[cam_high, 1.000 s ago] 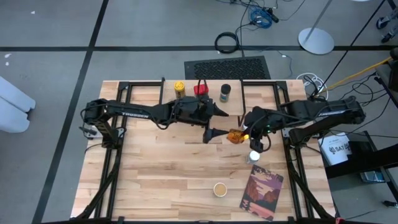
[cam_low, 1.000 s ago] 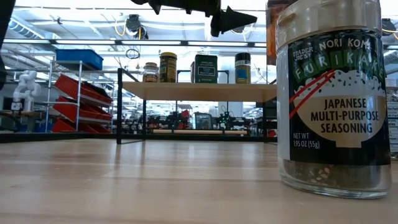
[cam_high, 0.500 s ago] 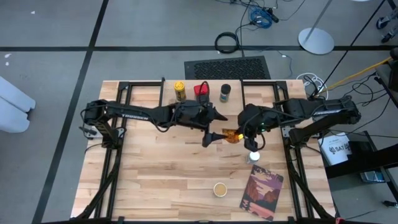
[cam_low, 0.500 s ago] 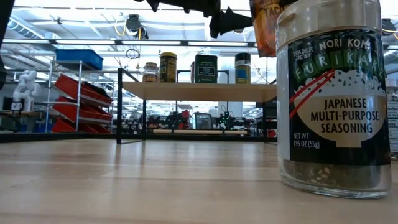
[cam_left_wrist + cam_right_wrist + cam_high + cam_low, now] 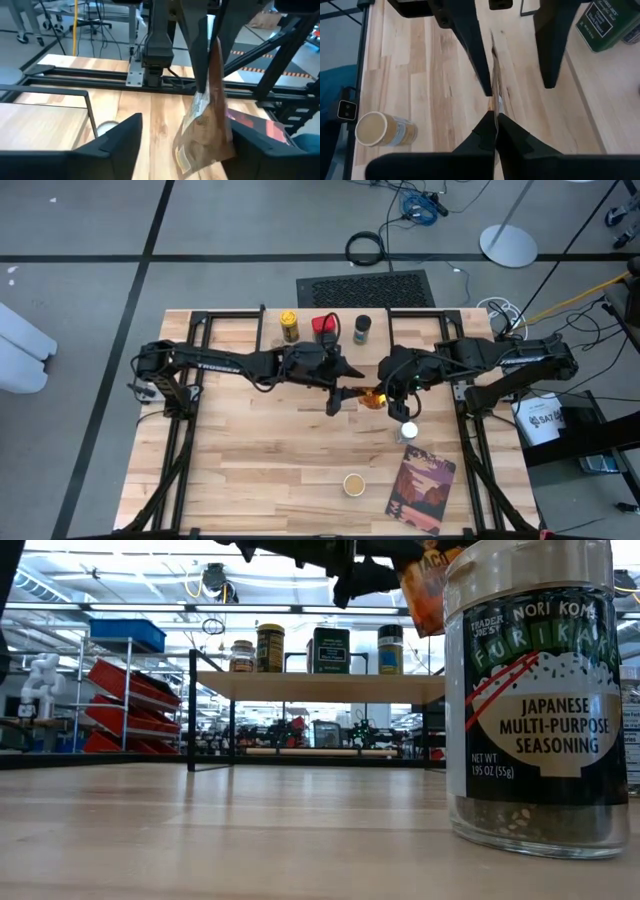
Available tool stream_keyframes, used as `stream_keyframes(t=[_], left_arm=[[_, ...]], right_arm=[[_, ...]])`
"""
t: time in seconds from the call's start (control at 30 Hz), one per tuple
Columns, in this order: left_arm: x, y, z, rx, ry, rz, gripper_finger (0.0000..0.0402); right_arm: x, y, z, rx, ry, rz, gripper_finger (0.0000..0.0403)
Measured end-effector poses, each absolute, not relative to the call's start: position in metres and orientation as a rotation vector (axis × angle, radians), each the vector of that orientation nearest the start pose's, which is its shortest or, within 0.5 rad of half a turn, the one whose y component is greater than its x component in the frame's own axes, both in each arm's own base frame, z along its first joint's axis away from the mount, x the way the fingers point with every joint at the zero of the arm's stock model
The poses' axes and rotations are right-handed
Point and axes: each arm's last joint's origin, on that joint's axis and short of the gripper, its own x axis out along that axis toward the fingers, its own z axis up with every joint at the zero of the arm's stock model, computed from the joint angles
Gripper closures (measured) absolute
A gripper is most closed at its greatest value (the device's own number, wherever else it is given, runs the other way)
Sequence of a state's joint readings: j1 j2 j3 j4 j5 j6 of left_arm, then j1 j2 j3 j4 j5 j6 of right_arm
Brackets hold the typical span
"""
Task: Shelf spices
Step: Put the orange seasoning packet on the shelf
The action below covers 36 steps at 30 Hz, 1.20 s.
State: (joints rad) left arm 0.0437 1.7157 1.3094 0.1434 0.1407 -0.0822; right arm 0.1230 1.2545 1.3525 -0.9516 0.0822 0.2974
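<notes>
An orange-brown spice pouch (image 5: 205,135) hangs in the air over the middle of the table, held by my right gripper (image 5: 385,392), which is shut on it. My left gripper (image 5: 186,127) is open, one finger on each side of the pouch; I cannot tell whether it touches. Three jars and a dark green tin (image 5: 330,650) stand on the shelf (image 5: 320,687) at the far edge. A white-topped jar (image 5: 408,430) and a tan-topped jar (image 5: 353,483) stand on the table. My right gripper pinches the pouch's thin top edge (image 5: 492,102) between its two fingers (image 5: 197,60), which slant down from above and from the table's right. The pouch hangs below them, clear of the table and a little tilted.
A Furikake seasoning jar (image 5: 535,700) stands close to the low camera at the table's near side. A reddish picture book (image 5: 420,492) lies at the near right. The shelf's black legs (image 5: 190,710) rise at the far side.
My right gripper has carried the pouch a little toward the table's left, in between my left gripper's fingers. The pouch stays hanging clear of the table. My left gripper's fingers have drawn closer together around it.
</notes>
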Motion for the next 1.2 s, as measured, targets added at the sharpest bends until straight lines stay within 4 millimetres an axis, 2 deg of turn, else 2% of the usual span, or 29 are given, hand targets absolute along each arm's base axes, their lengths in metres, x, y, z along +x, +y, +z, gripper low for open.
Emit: stream_keyframes(t=[0.13, 0.47, 0.7, 0.8, 1.0, 1.2], left_arm=[[0.400, 0.014, 0.299, -0.080, 0.256, -0.088, 0.0218], [0.400, 0.014, 0.300, -0.045, 0.254, -0.113, 0.0389], [0.398, 0.014, 0.302, -0.049, 0.257, -0.136, 0.0395], [0.394, 0.014, 0.307, -0.051, 0.263, -0.144, 0.0397], [0.379, 0.015, 0.325, -0.042, 0.255, -0.143, 0.0397], [0.362, 0.017, 0.338, -0.022, 0.285, -0.137, 0.0397]], right_arm=[[0.238, 0.027, 0.365, 0.189, 0.847, -0.087, 0.0403], [0.238, 0.027, 0.365, 0.188, 0.848, -0.088, 0.0403], [0.238, 0.027, 0.366, 0.188, 0.845, -0.088, 0.0401], [0.237, 0.026, 0.367, 0.176, 0.830, -0.124, 0.0383], [0.229, 0.023, 0.377, 0.143, 0.748, -0.167, 0.0289], [0.210, 0.017, 0.399, 0.088, 0.593, -0.246, 0.0190]])
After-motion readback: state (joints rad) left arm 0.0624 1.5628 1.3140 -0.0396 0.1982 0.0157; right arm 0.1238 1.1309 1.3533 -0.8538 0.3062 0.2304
